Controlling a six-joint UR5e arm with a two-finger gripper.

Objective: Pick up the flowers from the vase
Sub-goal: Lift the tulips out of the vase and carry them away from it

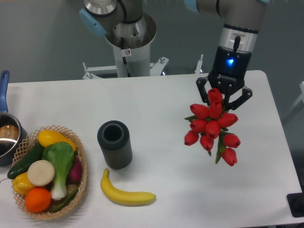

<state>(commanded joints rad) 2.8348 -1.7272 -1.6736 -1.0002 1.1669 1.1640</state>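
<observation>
Red buds and green stems on the flowers (212, 127). Dark grey ribbing on the vase (114, 144). Yellow banana (125, 193). Tan woven basket (80, 164). White desk (166, 99). Black gripper (224, 97) with a blue light.

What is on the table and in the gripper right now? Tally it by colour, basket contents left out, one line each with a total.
Red: 1, the flowers, held in the gripper
Dark grey: 1, the vase
Yellow: 1, the banana
Tan: 1, the basket
Steel with blue handle: 1, the pot
Total: 5
</observation>
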